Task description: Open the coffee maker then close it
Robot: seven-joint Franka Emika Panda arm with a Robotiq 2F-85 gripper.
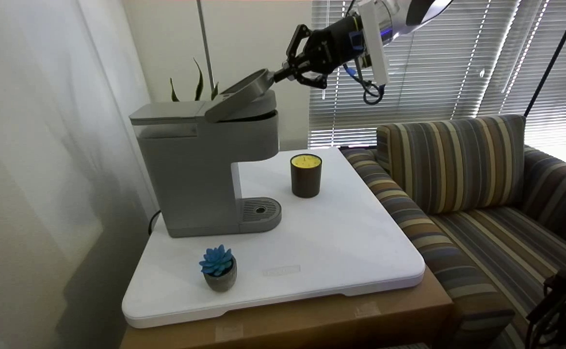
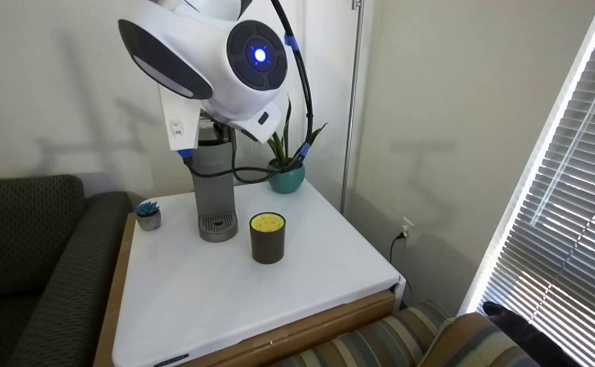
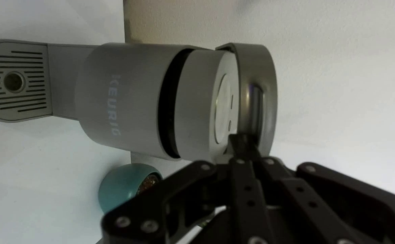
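Note:
The grey boxy coffee maker (image 1: pixel 198 186) stands at the wall side of the white table; it also shows in an exterior view (image 2: pixel 214 178), partly behind the arm, and in the wrist view (image 3: pixel 116 84). Its lid (image 3: pixel 197 105) is tilted up slightly, with a dark gap along its front. The lid's handle (image 3: pixel 256 67) stands raised at an angle above the lid top and also shows in an exterior view (image 1: pixel 249 89). My gripper (image 1: pixel 277 75) has its fingers together, with the tips (image 3: pixel 243 144) at the handle's front edge, apparently touching it. The arm hides the gripper in an exterior view.
A dark yellow-topped cup (image 1: pixel 306 180) stands in front of the machine. A small blue succulent (image 1: pixel 218 269) stands beside it. A plant in a teal pot (image 2: pixel 286 181) stands on its other side. A striped sofa (image 1: pixel 450 165) adjoins the table (image 1: pixel 331 247). Cables hang from the arm.

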